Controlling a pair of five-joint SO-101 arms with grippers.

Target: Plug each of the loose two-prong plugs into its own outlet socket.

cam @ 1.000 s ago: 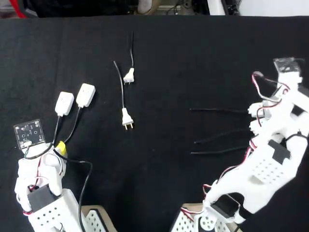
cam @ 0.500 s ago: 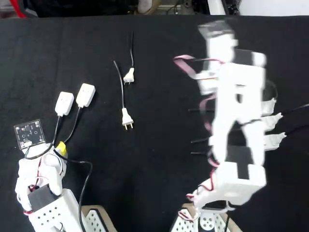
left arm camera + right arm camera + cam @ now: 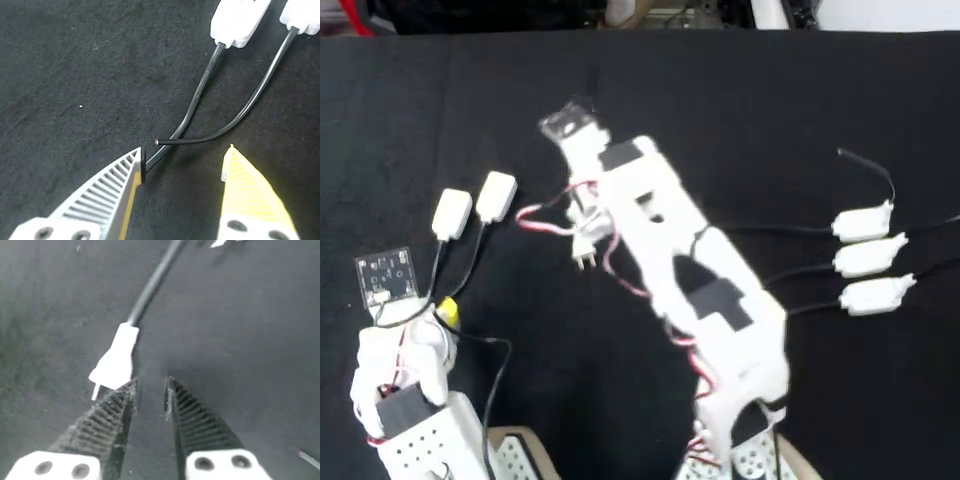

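Note:
A white two-prong plug (image 3: 116, 362) lies on the black cloth just beyond one fingertip of my right gripper (image 3: 151, 384), its cable running away from me. The gripper is open by a narrow gap and holds nothing. My right arm (image 3: 660, 240) stretches across the table's middle and covers a second plug from above. The first plug lies beside the arm. My left gripper (image 3: 184, 149) is open at the front left, over two black cables (image 3: 200, 95) that lead to two white sockets (image 3: 453, 213) (image 3: 497, 195). Three more sockets (image 3: 868, 257) lie at the right.
The black cloth (image 3: 440, 100) covers the whole table. The loose end of one cable (image 3: 157, 141) lies between the left gripper's fingers, and the other cable passes close to its grey fingertip (image 3: 132, 160). A thin cable (image 3: 870, 165) curls above the right sockets.
The right arm has swung from the right side across the table to the near plug, uncovering the three sockets at the right. The left arm has barely moved.

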